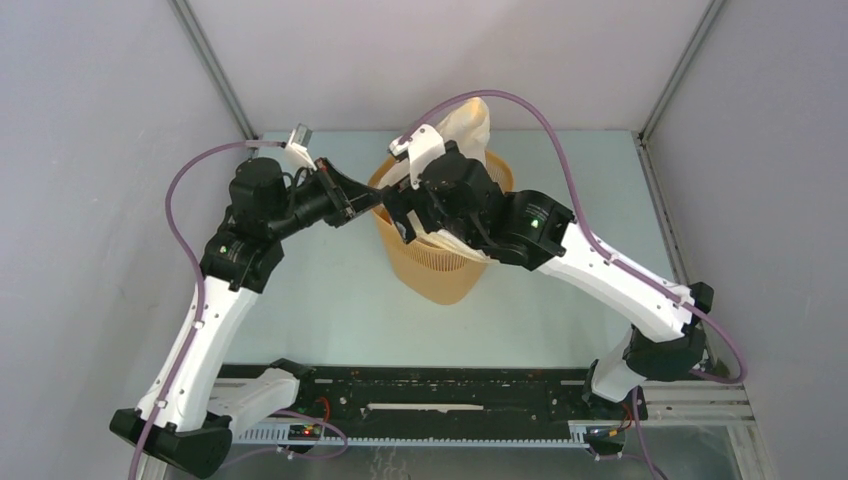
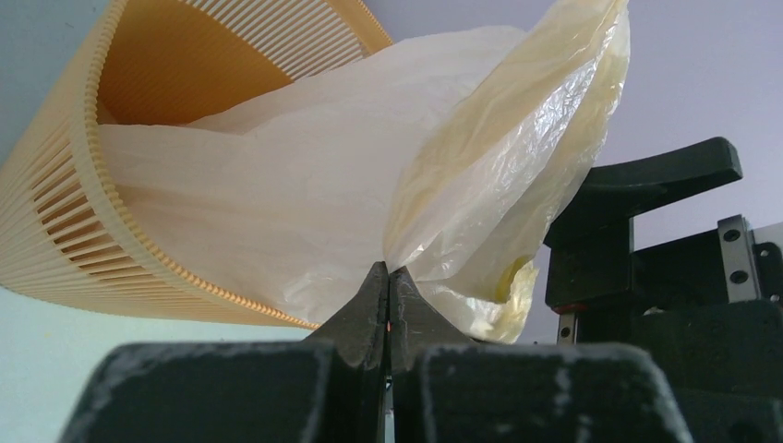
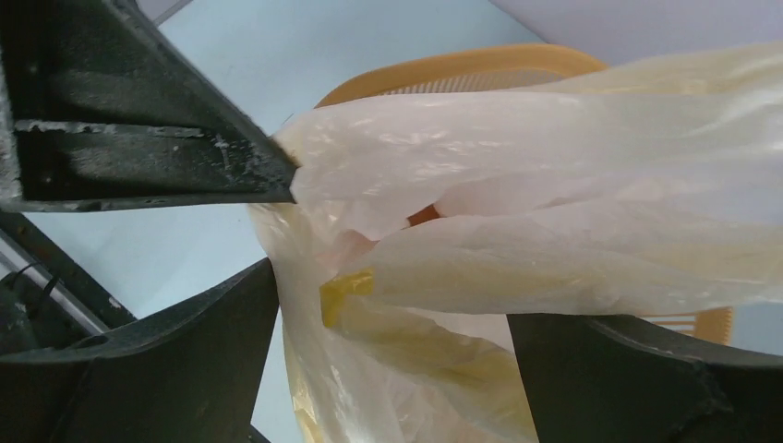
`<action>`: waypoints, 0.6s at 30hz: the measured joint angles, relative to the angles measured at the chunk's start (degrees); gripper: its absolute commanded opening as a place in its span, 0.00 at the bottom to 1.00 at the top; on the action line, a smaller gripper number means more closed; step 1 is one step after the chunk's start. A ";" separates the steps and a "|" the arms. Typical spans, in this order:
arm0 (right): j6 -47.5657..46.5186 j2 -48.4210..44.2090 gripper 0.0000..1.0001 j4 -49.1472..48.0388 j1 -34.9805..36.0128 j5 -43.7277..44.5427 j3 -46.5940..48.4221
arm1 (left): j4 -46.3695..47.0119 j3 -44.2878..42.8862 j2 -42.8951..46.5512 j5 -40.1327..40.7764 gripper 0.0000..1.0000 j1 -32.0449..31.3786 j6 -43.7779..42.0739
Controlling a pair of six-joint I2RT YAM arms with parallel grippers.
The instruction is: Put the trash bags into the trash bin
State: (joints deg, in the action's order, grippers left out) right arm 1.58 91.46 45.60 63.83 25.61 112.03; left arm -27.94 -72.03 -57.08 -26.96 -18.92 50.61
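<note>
— Where's the trash bag (image 2: 305, 185)?
— Partly inside the trash bin (image 1: 440, 275), which sits mid-bench (image 1: 330, 300) between the two arms. The bag's wrinkled upper part billows out of the mouth.
— And the left end effector (image 2: 389, 277)?
— Fully closed, with its tips pinching a fold of the film just beside the bin's rim.
— The right end effector (image 3: 388, 295)?
— Its fingers are spread wide. The film lies between them, but nothing is clamped.

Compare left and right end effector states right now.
The left end effector is shut, pinching the bag's film; the right end effector is open, film loose between its jaws. The left reaches in from the bin's left side; the right sits over its mouth. Both are at the bag, half out of the bin.
</note>
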 measured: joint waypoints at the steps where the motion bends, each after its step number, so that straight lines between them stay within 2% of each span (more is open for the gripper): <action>1: 0.04 -0.07 0.96 -0.09 -0.07 0.46 0.07 | 0.00 0.07 0.13 0.02 0.00 0.00 -0.02; 4: 1.22 -1.62 0.98 -0.83 -1.18 -0.42 -0.72 | 0.00 0.33 0.59 0.00 0.00 0.00 -0.02; 9: 6.54 -6.82 1.00 -4.37 -4.81 -7.91 -6.62 | -0.04 0.74 0.98 0.02 0.00 0.00 -0.02; 14: 11.15 -9.35 1.00 -8.57 -6.93 -12.44 -8.59 | -0.04 0.74 1.01 0.00 0.00 0.00 -0.02; 18: 13.18 -9.22 0.91 -8.85 -7.19 -10.88 -8.57 | -0.04 0.74 1.01 0.04 0.00 0.00 -0.02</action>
State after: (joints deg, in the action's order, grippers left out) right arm 14.76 82.24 36.75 56.64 14.72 103.46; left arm -27.99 -71.29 -56.07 -26.92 -18.92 50.59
